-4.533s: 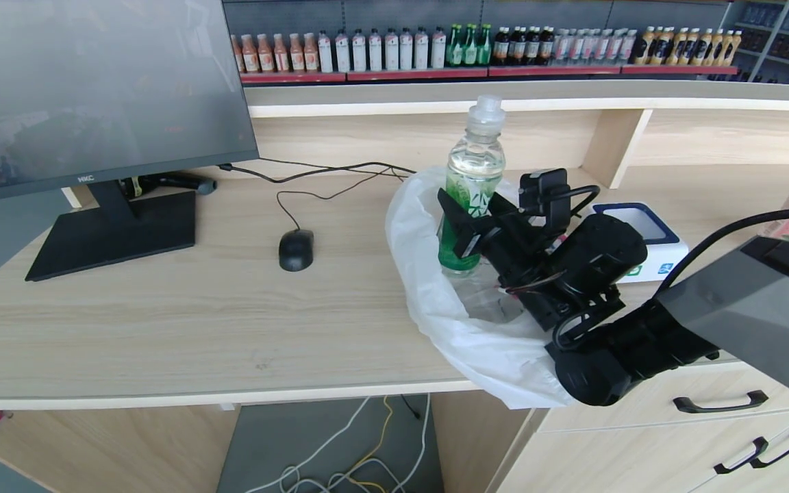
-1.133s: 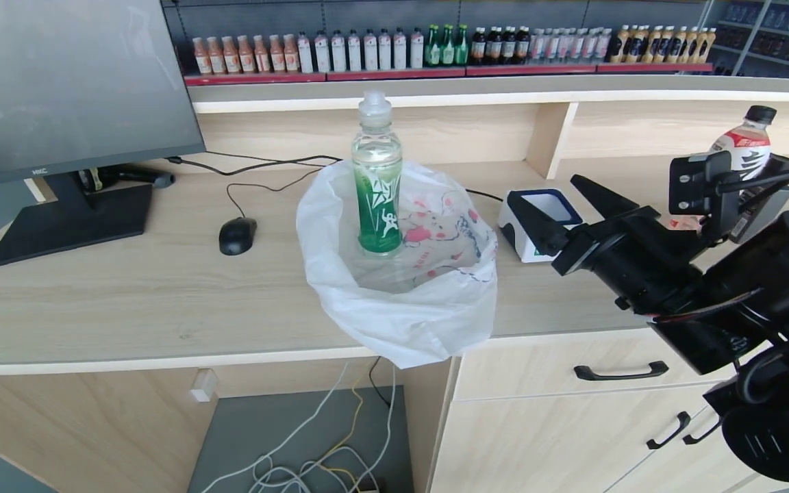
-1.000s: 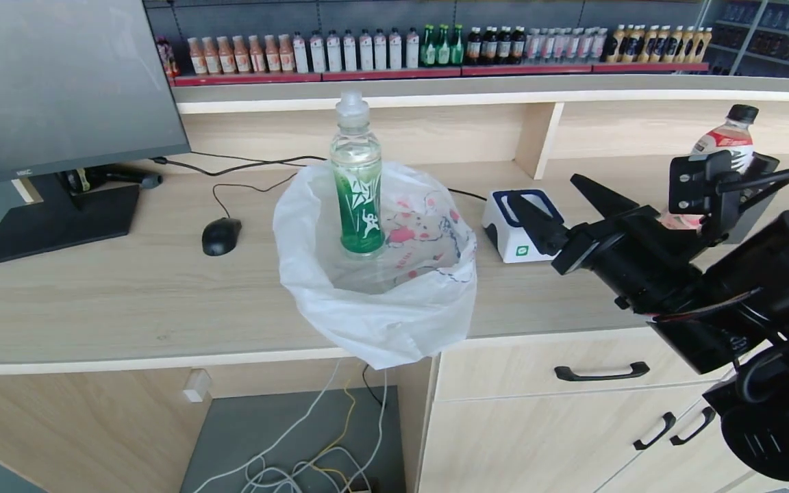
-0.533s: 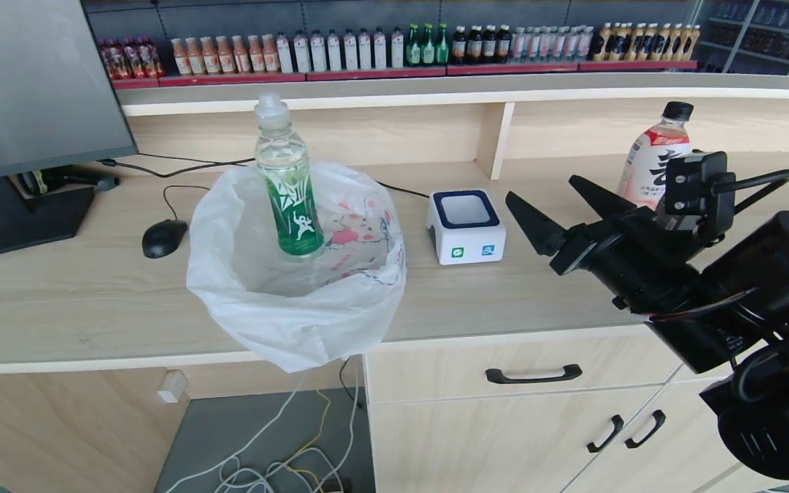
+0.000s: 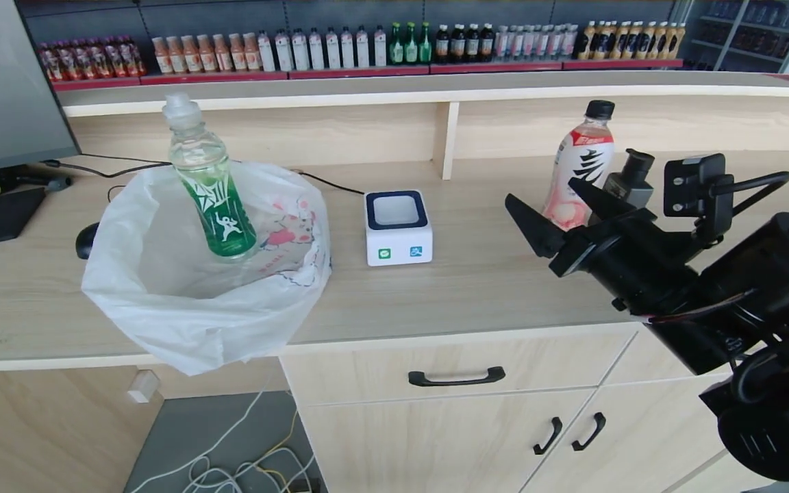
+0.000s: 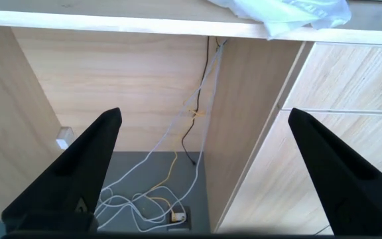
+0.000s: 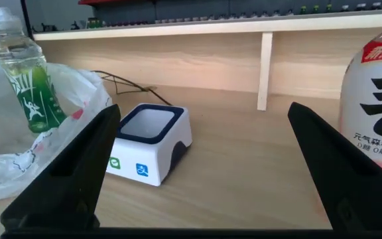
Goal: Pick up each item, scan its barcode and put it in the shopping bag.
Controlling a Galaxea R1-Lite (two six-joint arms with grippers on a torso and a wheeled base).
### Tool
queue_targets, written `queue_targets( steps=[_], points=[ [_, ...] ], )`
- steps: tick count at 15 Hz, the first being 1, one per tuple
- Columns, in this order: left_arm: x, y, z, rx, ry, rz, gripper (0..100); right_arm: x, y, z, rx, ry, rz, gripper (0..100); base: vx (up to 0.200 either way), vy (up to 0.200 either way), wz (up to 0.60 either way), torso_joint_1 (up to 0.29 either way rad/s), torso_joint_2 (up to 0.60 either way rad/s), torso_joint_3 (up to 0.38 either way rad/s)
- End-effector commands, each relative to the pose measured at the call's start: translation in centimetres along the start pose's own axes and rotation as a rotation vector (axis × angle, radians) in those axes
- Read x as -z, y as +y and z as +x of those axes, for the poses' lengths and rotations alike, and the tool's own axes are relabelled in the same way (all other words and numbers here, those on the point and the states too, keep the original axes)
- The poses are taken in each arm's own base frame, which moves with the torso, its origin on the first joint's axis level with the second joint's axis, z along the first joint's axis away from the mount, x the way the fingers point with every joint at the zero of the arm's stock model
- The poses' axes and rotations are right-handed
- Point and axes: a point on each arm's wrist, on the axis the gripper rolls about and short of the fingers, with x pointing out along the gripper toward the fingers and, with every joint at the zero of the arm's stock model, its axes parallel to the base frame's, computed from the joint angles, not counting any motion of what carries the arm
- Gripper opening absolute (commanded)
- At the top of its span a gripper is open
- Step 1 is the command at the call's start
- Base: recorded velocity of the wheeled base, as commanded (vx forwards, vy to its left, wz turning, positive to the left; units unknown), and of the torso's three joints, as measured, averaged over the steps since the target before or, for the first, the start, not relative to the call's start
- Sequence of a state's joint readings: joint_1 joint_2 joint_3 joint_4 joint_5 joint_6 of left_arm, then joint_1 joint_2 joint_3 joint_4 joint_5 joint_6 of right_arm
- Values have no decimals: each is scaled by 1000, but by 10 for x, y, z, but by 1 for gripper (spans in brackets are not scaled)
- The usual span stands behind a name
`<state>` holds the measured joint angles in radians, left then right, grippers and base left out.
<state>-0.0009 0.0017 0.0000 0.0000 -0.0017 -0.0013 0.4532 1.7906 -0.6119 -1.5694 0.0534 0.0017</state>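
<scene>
A green-labelled bottle [image 5: 206, 188] stands upright inside the white shopping bag [image 5: 182, 308] on the counter's left part; the same bottle [image 7: 28, 76] and bag [image 7: 12, 159] appear in the right wrist view. The white barcode scanner [image 5: 398, 229] [image 7: 148, 143] sits mid-counter. A pink-and-white bottle [image 5: 578, 168] [image 7: 377, 126] stands upright to the right. My right gripper [image 5: 540, 190] [image 7: 204, 109] hangs open and holds nothing, between scanner and pink bottle, a little in front of them. My left gripper [image 6: 204, 114] is open and holds nothing, in front of the counter, a little above the height of its top.
A monitor [image 5: 4, 75] and a mouse [image 5: 85, 241] are at the far left. A dark grey object [image 5: 631, 179] stands just to the right of the pink bottle. Drawers with black handles [image 5: 456, 376] lie below the counter; cables [image 6: 158, 199] trail on the floor.
The head camera has turned right, so the whole scene slid left and the pink bottle came nearer the middle of the view. The right gripper let go of the green bottle in the bag and drew back open.
</scene>
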Motion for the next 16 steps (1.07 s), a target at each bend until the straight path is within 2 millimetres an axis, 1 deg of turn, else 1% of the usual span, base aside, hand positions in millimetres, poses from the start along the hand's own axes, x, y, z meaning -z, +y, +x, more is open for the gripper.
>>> queue_targets(
  steps=[1,5,7,9,11,12,13,15,16],
  points=[
    [0,0,0,1,0,0,100,0,0,0,0,-1,0,100,0,-200,0,2,2,2],
    [0,0,0,1,0,1,100,-1,0,0,-1,-5,-2,100,0,-200,0,8,2,1],
    [0,0,0,1,0,0,100,-2,1,1,-3,-10,-1,100,0,0,0,0,0,0],
    [0,0,0,1,0,1,100,-2,3,-5,-8,2,2,100,0,0,0,0,0,0],
    [0,0,0,1,0,1,100,3,3,-11,-10,36,-7,100,0,0,0,0,0,0],
    [0,0,0,1,0,1,100,5,10,-16,-32,54,-1,100,0,0,0,0,0,0],
    [0,0,0,1,0,1,100,5,13,-17,-42,55,7,100,0,0,0,0,0,0],
    [0,0,0,1,0,1,100,2,11,-11,-39,34,5,100,0,0,0,0,0,0],
    [0,0,0,1,0,1,100,3,11,-9,-37,66,6,100,0,0,0,0,0,0]
  ],
)
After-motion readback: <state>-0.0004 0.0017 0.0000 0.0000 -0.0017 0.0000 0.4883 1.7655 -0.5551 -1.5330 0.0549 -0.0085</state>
